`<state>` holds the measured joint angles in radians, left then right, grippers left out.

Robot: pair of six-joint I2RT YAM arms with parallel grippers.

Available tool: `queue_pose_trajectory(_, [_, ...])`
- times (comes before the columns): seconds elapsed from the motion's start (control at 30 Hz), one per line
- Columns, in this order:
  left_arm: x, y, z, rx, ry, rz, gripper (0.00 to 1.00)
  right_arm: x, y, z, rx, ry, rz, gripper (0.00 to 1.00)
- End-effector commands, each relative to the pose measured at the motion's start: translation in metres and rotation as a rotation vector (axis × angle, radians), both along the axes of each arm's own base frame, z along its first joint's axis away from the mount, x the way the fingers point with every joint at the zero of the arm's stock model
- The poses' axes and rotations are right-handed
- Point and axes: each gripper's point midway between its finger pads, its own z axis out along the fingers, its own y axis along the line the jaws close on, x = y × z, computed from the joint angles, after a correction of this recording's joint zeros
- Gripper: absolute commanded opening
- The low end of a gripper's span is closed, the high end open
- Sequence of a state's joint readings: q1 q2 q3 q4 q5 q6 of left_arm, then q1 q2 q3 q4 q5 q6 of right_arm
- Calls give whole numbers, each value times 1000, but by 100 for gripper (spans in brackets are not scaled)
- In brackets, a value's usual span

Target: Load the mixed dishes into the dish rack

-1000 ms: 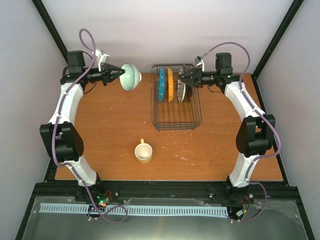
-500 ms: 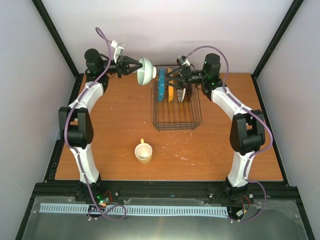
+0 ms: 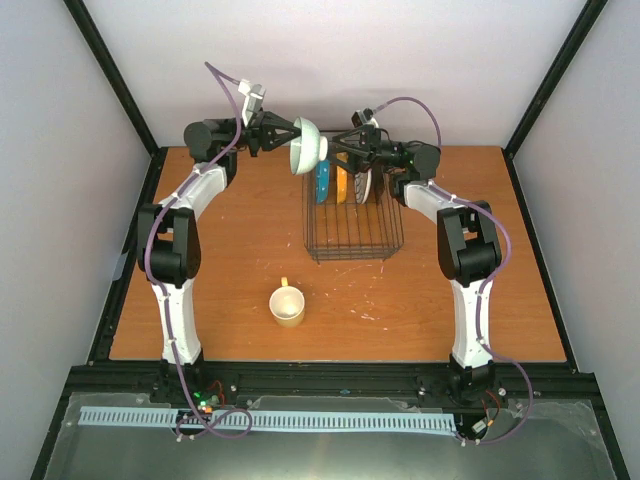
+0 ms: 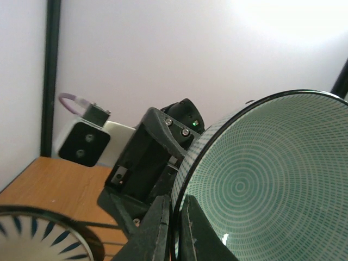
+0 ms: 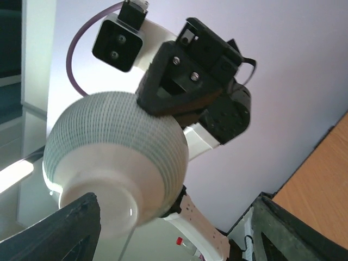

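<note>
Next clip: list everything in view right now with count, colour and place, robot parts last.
bowl: one, mint-green inside, pale outside, held in the air over the rack's far left corner
rack: one, dark wire, far middle of the table
teal plate: one, teal, on edge at the rack's far end
yellow plate: one, yellow-orange, on edge beside the teal plate
striped plate: one, white with dark stripes, on edge beside the yellow plate
mug: one, cream-yellow, upright on the table, nearer than the rack
table: one, orange-brown wood
left gripper: one, black, shut on the bowl's rim
right gripper: one, black, open, above the plates, facing the bowl
</note>
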<state>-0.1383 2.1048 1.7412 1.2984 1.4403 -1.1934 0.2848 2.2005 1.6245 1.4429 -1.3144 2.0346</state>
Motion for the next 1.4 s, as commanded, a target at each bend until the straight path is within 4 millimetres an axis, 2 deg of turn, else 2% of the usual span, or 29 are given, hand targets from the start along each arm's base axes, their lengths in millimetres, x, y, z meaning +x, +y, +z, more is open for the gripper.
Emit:
queue_pose_trajectory(0.0, [-19, -18, 27, -44, -97, -39, 1, -22, 1, 37, 63, -6, 46, 75])
queue_pose_trajectory(0.13, [-17, -20, 26, -32, -107, -45, 1, -28, -2, 45, 91, -12, 54, 75])
queue_pose_trajectory(0.47, [-7, -20, 26, 21, -141, -64, 1, -38, -8, 46, 77, -15, 49, 75])
queue_pose_trajectory(0.67, [-4, -13, 25, 39, -148, -54, 1, -38, -14, 60, 99, -34, 37, 75])
queue_pose_trajectory(0.87, [1, 5, 26, 65, -156, -31, 1, -38, -22, 70, 111, -47, 19, 75])
queue_pose_trajectory(1.37, [14, 3, 30, 49, -177, -20, 1, -44, -10, 71, 109, -50, 53, 76])
